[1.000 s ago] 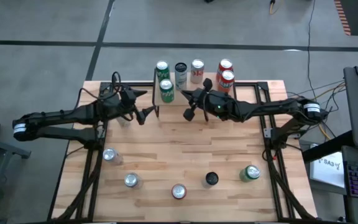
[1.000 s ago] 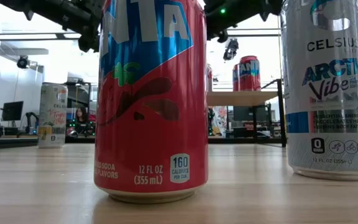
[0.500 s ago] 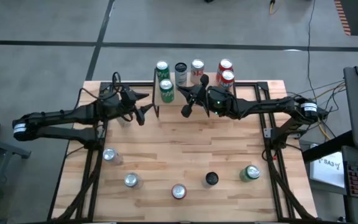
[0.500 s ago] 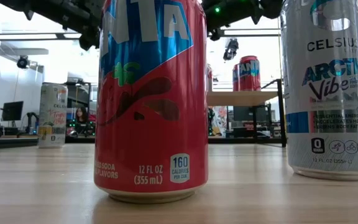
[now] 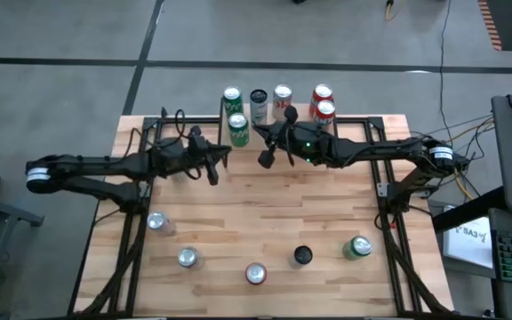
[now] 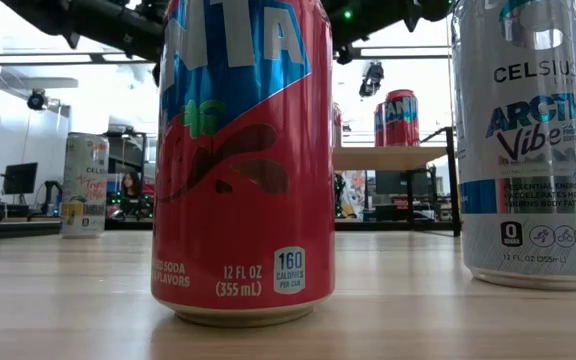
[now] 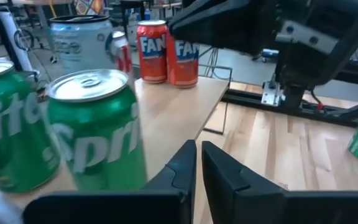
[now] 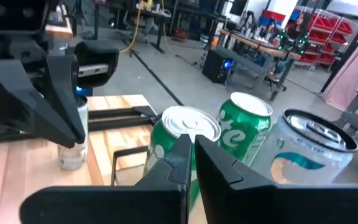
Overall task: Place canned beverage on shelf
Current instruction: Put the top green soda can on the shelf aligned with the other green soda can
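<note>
Left claw (image 7: 197, 163): I see it clenched, empty, beside the green can (image 7: 98, 127) on the shelf (image 7: 179, 106).
Right claw (image 8: 193, 155): clenched, empty, over the shelf.

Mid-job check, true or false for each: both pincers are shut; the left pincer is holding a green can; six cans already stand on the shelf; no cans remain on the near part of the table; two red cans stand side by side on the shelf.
1. Both pincers are shut. True: the left pincer and the right pincer each show fingers together.
2. The left pincer holds a green can. False: it is empty, beside the green can.
3. Six cans stand on the shelf. True.
4. No cans remain on the near part of the table. False: five stand there.
5. Two red cans stand side by side on the shelf. True.
</note>
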Robot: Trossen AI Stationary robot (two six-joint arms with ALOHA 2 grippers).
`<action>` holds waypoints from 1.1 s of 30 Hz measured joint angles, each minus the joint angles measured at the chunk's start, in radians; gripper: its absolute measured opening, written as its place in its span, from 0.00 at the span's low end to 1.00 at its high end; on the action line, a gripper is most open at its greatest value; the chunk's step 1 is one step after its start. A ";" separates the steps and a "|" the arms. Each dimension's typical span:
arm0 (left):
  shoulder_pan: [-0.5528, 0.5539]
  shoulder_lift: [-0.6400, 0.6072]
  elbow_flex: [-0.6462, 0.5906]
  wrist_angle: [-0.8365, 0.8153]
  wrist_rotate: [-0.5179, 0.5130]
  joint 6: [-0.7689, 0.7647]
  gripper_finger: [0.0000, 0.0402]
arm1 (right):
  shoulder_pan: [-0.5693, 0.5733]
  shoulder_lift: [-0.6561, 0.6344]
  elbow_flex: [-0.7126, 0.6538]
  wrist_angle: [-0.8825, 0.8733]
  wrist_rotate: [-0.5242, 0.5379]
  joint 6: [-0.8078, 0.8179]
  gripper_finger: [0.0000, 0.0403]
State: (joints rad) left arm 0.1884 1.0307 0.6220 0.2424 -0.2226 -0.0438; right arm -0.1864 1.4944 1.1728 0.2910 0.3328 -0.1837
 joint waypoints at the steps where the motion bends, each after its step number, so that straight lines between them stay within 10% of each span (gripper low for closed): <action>1: -0.004 0.014 0.000 0.020 0.000 -0.002 0.02 | 0.000 0.000 0.000 -0.005 0.003 0.000 0.03; 33: -0.018 0.374 0.000 0.452 -0.267 -0.123 0.00 | -0.002 0.000 -0.001 -0.056 0.008 0.016 0.03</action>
State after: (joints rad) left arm 0.1699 1.4043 0.6216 0.6943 -0.4896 -0.1673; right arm -0.1886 1.4944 1.1717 0.2349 0.3404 -0.1680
